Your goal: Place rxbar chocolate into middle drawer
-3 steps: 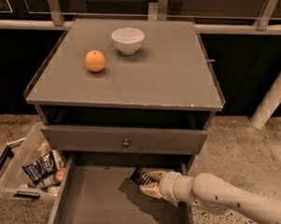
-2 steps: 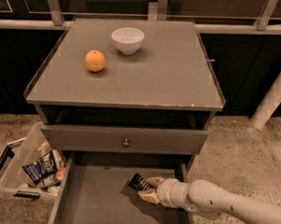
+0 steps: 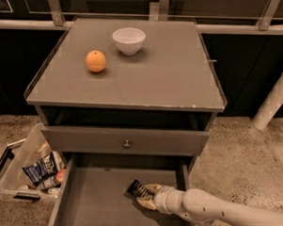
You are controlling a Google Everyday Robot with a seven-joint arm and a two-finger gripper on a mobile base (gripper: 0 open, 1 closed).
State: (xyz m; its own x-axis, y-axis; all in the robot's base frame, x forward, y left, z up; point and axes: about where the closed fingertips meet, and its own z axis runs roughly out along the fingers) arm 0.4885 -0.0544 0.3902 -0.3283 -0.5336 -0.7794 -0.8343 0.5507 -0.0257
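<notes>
The rxbar chocolate [image 3: 138,189], a small black bar, is held in my gripper [image 3: 145,195] low inside the open middle drawer [image 3: 93,197], at its right side just above or on the grey floor. My gripper reaches in from the lower right on a white arm [image 3: 222,213], and its tan fingers [image 3: 152,188] are shut on the bar. Whether the bar touches the drawer floor I cannot tell.
On the cabinet top [image 3: 171,78] stand an orange [image 3: 95,61] and a white bowl [image 3: 129,40]. The grey front panel with a small knob [image 3: 126,144] sits above the open drawer. A clear plastic bin [image 3: 28,169] with snack packets stands on the floor at left.
My gripper with the bar has moved slightly lower and a little left, deeper into the drawer.
</notes>
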